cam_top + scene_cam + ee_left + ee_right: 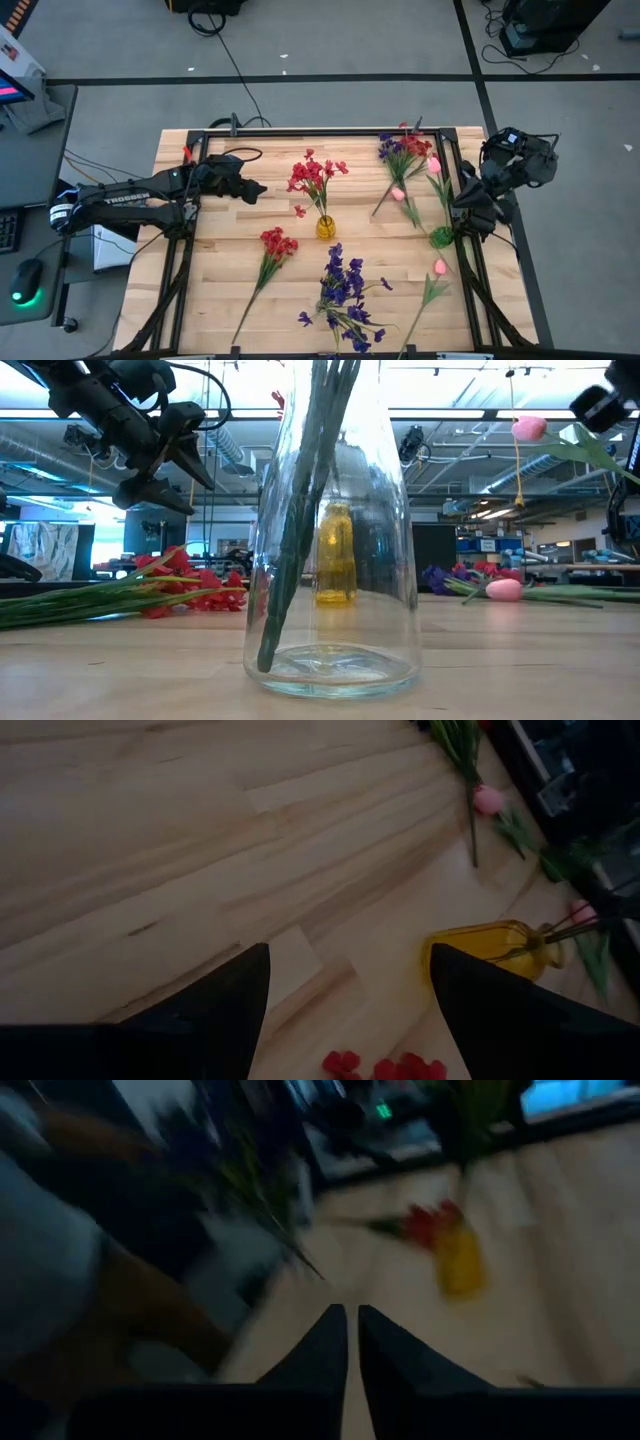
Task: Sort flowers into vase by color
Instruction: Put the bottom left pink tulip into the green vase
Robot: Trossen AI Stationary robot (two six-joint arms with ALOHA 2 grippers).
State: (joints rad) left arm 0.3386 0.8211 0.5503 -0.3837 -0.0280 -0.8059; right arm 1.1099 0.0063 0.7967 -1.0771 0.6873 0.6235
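Red flowers (315, 175) stand with their stems in a small yellow vase (326, 227). A pink tulip (433, 165) leans out of a green vase (441, 237). Purple flowers (345, 290) have their stems in a clear vase (330, 560) near the front edge. A red sprig (275, 245), a pink tulip (438, 267) and a mixed purple and red bunch (402, 150) lie flat on the table. My left gripper (258, 188) hangs open above the table, left of the yellow vase. My right gripper (352, 1330) is shut beside the green vase, with nothing visible between its fingers.
A pink tulip (398, 194) lies between the yellow vase and the green one. A red sprig (299, 211) lies by the yellow vase. A black frame (300, 131) runs along the table's edges. Bare wood (215, 260) lies at the near left.
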